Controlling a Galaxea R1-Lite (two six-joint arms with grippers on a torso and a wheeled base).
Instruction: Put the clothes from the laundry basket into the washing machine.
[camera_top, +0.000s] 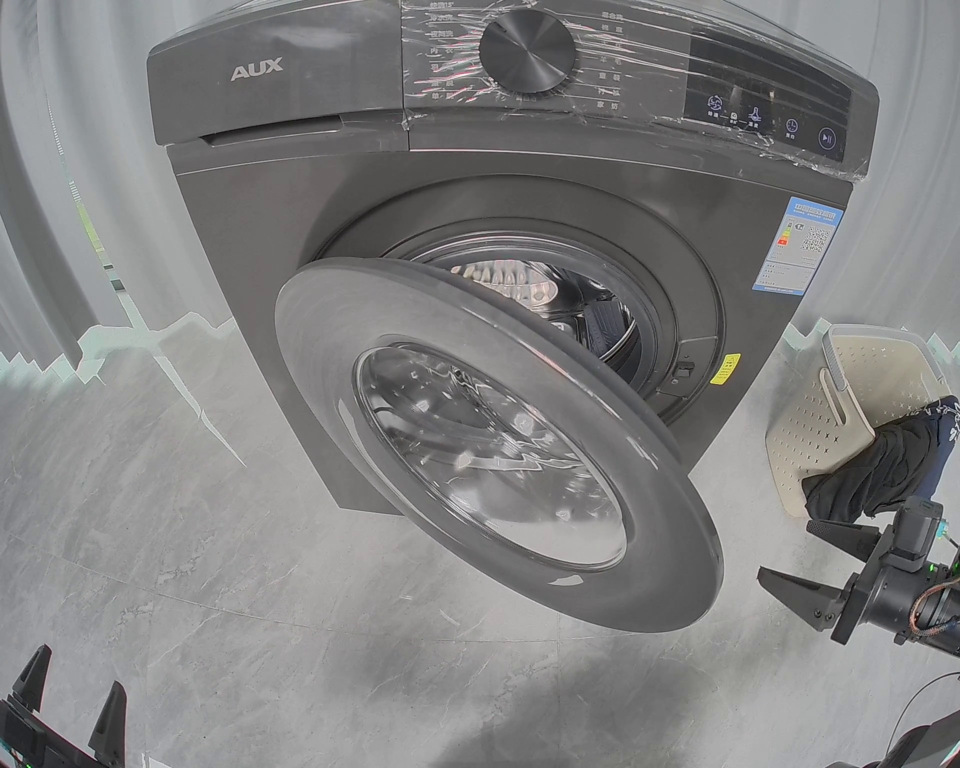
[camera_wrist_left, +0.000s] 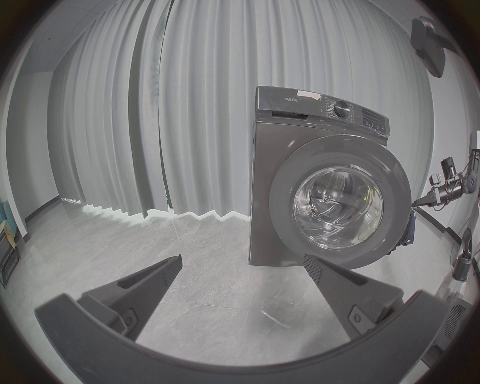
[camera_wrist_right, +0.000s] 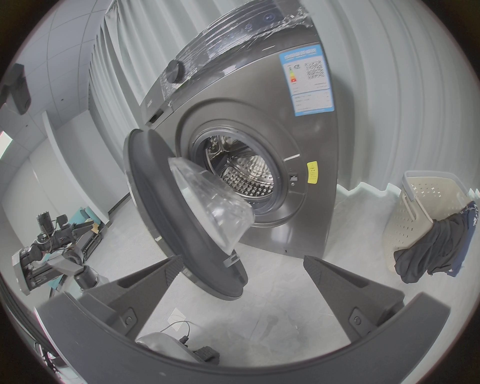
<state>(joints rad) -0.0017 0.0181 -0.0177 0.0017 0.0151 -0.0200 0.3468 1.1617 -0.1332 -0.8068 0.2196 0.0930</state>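
A grey front-loading washing machine (camera_top: 300, 200) stands ahead with its round door (camera_top: 500, 440) swung partly open, showing the steel drum (camera_top: 540, 290). A dark item lies inside the drum (camera_top: 603, 325). A cream laundry basket (camera_top: 880, 400) sits on the floor to the machine's right, with dark clothes (camera_top: 880, 470) hanging over its rim. My right gripper (camera_top: 795, 560) is open and empty, just in front of the basket. My left gripper (camera_top: 70, 695) is open low at the near left, far from both. The right wrist view shows the basket (camera_wrist_right: 430, 200) and clothes (camera_wrist_right: 430, 250).
Pale marble floor (camera_top: 200, 560) stretches out to the left of the machine and in front of it. Grey curtains (camera_wrist_left: 175, 100) hang behind. The open door juts well out over the floor between my arms.
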